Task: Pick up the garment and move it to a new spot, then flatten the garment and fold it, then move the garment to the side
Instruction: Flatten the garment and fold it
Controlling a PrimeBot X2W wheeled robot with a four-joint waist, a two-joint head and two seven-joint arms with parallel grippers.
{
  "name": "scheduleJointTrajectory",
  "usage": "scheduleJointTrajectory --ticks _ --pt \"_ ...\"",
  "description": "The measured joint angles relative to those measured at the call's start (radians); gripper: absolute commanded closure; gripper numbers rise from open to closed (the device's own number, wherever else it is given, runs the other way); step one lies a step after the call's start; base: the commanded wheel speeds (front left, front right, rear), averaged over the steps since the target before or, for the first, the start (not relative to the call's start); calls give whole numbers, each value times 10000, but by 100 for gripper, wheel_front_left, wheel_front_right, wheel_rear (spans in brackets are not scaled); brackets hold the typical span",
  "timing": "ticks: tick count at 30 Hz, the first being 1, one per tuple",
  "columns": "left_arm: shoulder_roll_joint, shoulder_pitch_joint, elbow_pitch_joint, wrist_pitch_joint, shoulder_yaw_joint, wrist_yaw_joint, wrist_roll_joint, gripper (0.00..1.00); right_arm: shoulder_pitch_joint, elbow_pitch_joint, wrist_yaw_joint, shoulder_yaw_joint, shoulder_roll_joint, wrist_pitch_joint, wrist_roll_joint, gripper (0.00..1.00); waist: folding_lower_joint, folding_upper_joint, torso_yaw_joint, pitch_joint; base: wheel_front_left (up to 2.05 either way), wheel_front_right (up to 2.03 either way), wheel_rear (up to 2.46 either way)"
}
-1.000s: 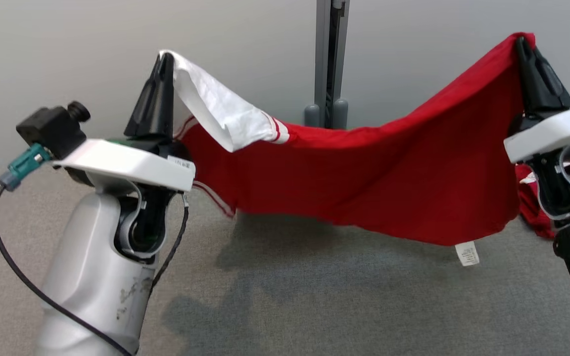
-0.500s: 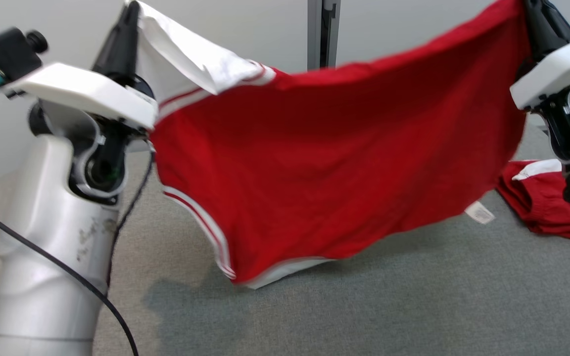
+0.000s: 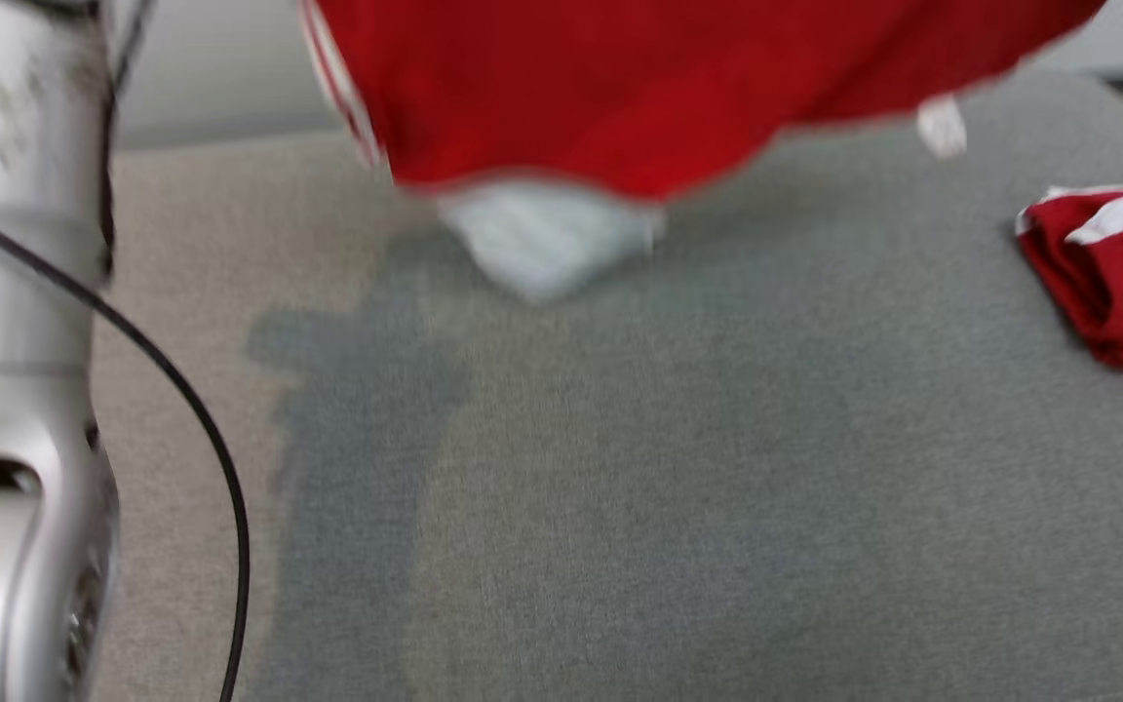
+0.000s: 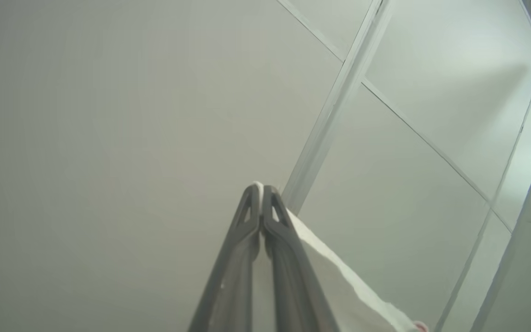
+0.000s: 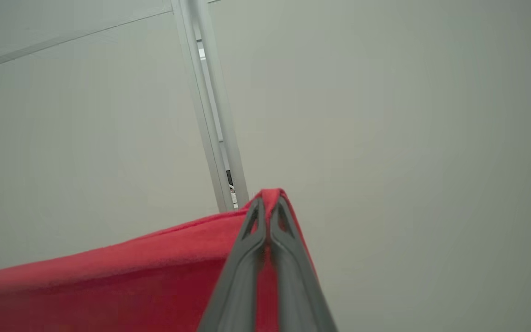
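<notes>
Left gripper (image 4: 261, 189) clenched on the white edge, right gripper (image 5: 270, 198) clenched on the red edge, both only at the tips. The garment (image 3: 620, 88) spans between the jaws and sags below them. Risk: a hard swing slips a corner out.

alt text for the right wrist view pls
The right end effector is shut on a pinch of the red garment, whose fabric stretches away to the lower left. Behind it is a pale wall with a grey upright post.

Two red garments (image 3: 620, 88) (image 3: 1107, 283), seemingly, and two grippers (image 4: 261, 190) (image 5: 270, 197).
</notes>
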Motion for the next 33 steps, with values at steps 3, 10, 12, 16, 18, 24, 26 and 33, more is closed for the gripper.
scheduleJointTrajectory --ticks 3,10,12,16,18,24,26,33 --pt "-199 -1421 667 -1275 196 -65 79 100 -1142 746 2 -407 115 -1001 15 100 0 0 29 725 0 0 0" --pt "-514 -2981 1386 -2096 694 -598 257 100 -1910 938 0 -637 734 -1375 500 100 0 0 184 1927 0 0 0" --pt "-627 -3055 1221 -2102 836 -771 545 100 -1914 376 0 -790 589 -1407 447 100 0 0 255 2186 0 0 0" --pt "-709 -2818 1053 -2104 1170 -1011 823 100 -1239 -286 0 -1172 512 -1423 437 100 0 0 460 2652 0 0 0" --pt "-706 -2528 1091 -2104 1216 -1127 830 100 -749 -487 0 -1243 548 -1423 495 100 0 0 575 2862 0 0 0" --pt "-723 -1442 1145 -2104 550 -1450 512 100 797 -685 0 -1080 489 -1436 744 100 0 0 939 3266 0 0 0" --pt "-725 -921 1101 -2104 232 -1501 548 100 1325 -702 0 -976 495 -1440 907 100 0 0 1036 3267 0 0 0" --pt "-731 881 1216 -2104 12 -1551 974 100 3169 -834 0 -178 328 -1444 1438 100 0 0 1146 2724 0 0 0"
